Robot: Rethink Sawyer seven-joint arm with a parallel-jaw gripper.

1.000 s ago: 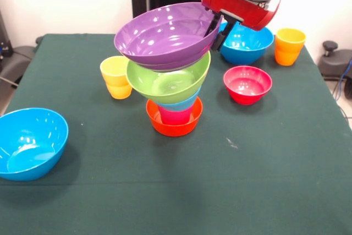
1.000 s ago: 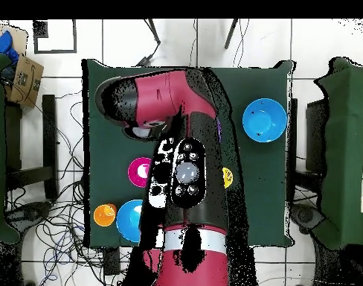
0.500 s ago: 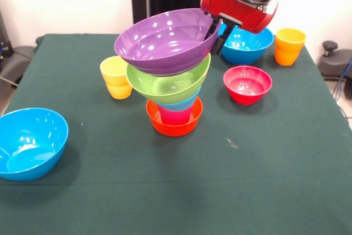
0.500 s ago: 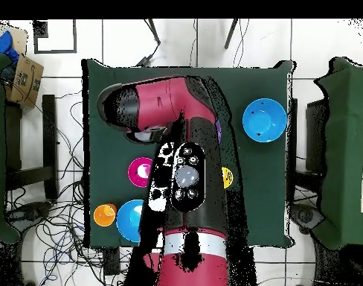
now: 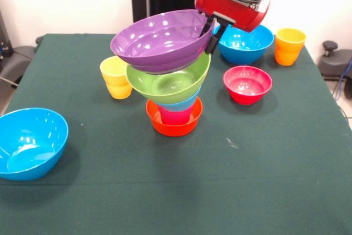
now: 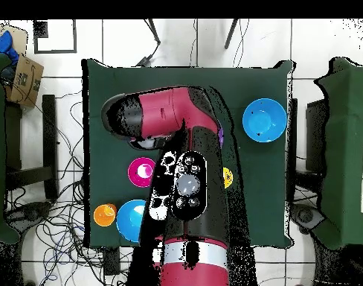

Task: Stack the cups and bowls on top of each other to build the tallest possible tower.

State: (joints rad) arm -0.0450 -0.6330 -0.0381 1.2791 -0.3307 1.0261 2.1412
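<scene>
The claw (image 5: pixel 212 26) is clamped on the rim of the purple bowl (image 5: pixel 159 39), which is held tilted just above the tower (image 5: pixel 173 89). Under it are the green bowl (image 5: pixel 168 83), a light blue bowl (image 5: pixel 179 104) and a pink cup (image 5: pixel 176 116), all nested in the orange bowl (image 5: pixel 173 125). The other bowls and cups on the table (image 5: pixel 220 180) are empty. Since a second ago the purple bowl has shifted a bit away from the claw's side and leveled out some.

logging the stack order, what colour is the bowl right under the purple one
Lime green, seen best in the front view, directly beneath the purple bowl.
</scene>
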